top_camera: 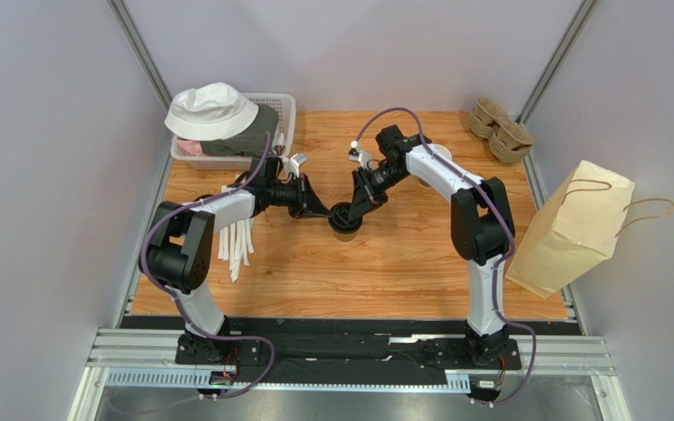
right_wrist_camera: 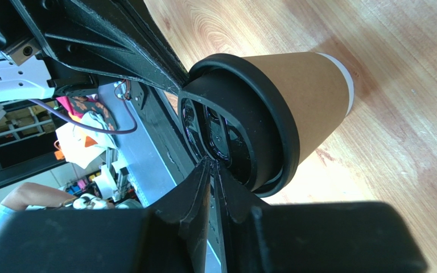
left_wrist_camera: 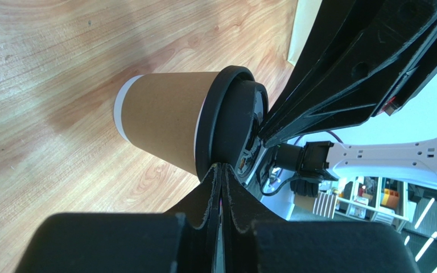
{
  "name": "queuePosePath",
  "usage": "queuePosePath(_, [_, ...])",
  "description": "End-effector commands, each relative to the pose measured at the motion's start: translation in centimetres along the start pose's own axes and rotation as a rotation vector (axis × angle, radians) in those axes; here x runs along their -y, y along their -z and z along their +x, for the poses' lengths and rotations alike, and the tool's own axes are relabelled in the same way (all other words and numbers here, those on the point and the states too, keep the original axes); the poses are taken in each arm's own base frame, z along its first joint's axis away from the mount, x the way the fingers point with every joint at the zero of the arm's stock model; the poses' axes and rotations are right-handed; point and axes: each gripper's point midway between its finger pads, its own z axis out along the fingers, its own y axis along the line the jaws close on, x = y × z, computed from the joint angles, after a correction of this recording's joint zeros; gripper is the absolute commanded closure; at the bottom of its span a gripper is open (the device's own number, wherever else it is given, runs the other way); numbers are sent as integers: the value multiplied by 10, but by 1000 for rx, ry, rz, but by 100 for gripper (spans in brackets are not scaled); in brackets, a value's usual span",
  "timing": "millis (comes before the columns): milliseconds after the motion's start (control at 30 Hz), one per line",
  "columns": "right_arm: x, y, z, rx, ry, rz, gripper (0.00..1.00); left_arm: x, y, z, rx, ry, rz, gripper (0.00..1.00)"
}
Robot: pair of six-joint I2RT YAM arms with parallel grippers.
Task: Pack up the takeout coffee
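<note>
The takeout coffee (top_camera: 345,224), a tan paper cup with a black lid, stands upright on the wooden table near its middle. My left gripper (top_camera: 326,213) comes in from the left and is shut, its tips against the lid's rim. My right gripper (top_camera: 355,209) comes in from the right and is shut, its tips on the lid's top. In the left wrist view the cup (left_wrist_camera: 167,119) lies just past the closed gripper (left_wrist_camera: 221,166). In the right wrist view the cup (right_wrist_camera: 300,91) and its lid (right_wrist_camera: 243,125) sit at the closed gripper (right_wrist_camera: 212,162). Nothing is between either pair of jaws.
A brown paper bag (top_camera: 573,230) with handles leans at the table's right edge. Moulded pulp cup trays (top_camera: 500,130) are stacked at the back right. A white basket (top_camera: 284,109) with a white hat (top_camera: 211,110) is at the back left. White strips (top_camera: 237,241) lie under the left arm.
</note>
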Motion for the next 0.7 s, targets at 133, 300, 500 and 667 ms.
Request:
queuePosePath(133, [39, -16, 4, -37, 10, 117, 85, -55, -12, 16, -34, 74, -177, 96])
queuePosePath(300, [46, -21, 6, -47, 7, 126, 86, -78, -13, 26, -51, 115, -256, 99])
queuePosePath(500, [54, -25, 10, -61, -5, 131, 86, -94, -15, 29, -76, 137, -316, 100])
queuePosePath(667, [51, -24, 9, -60, 10, 119, 86, -76, -16, 20, -71, 99, -254, 100])
